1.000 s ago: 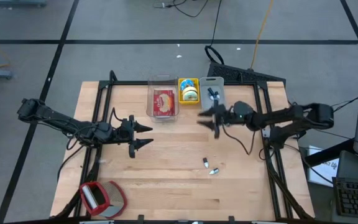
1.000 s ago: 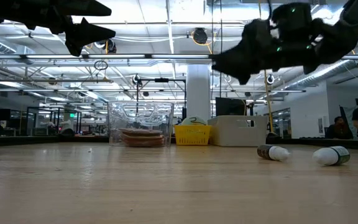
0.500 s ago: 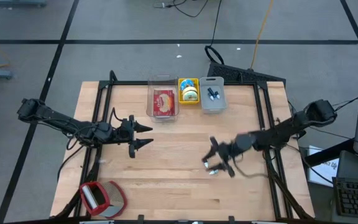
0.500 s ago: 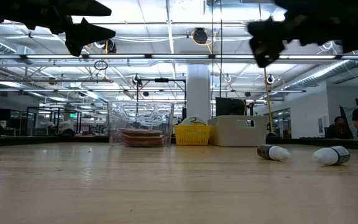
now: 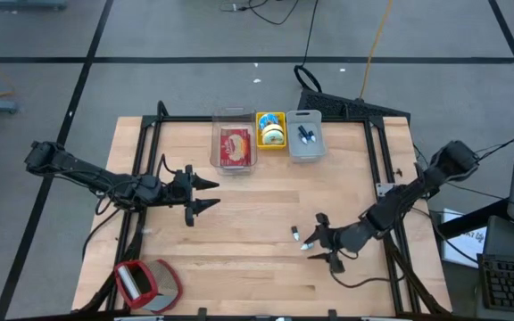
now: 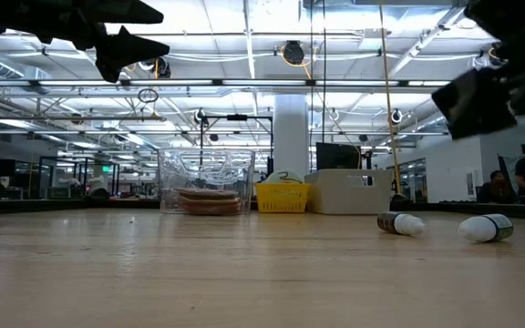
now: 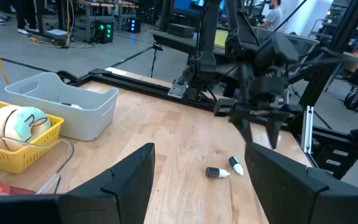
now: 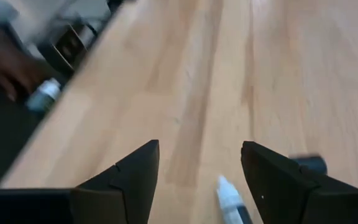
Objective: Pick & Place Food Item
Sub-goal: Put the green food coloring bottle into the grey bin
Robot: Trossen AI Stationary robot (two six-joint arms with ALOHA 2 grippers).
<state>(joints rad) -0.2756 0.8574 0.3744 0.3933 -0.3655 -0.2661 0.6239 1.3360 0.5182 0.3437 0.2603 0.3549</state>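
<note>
Two small dark tubes with white ends (image 5: 295, 234) (image 5: 308, 245) lie on their sides on the wooden table, right of middle. They show again as the left tube (image 6: 399, 223) and the right tube (image 6: 486, 228) in the low view. My right gripper (image 5: 322, 242) hovers open just right of them, above the table, pointing at the table's left edge. One tube (image 8: 229, 200) shows between its fingers. A red packet (image 5: 235, 147) lies in a clear container at the far edge. My left gripper (image 5: 216, 194) stands open and high at the left, holding nothing.
Next to the clear container (image 5: 233, 118) at the far edge stand a yellow basket (image 5: 271, 129) holding round rolls and a grey bin (image 5: 305, 143) with a dark item inside. A red object (image 5: 145, 283) lies at the near left corner. Black frame rails run along both table sides.
My right gripper has swung from beside the grey bin at the far edge toward the near edge and somewhat right. It has come down a little and tipped down from a nearly level pose. It now hangs by the two small tubes, which have not moved.
</note>
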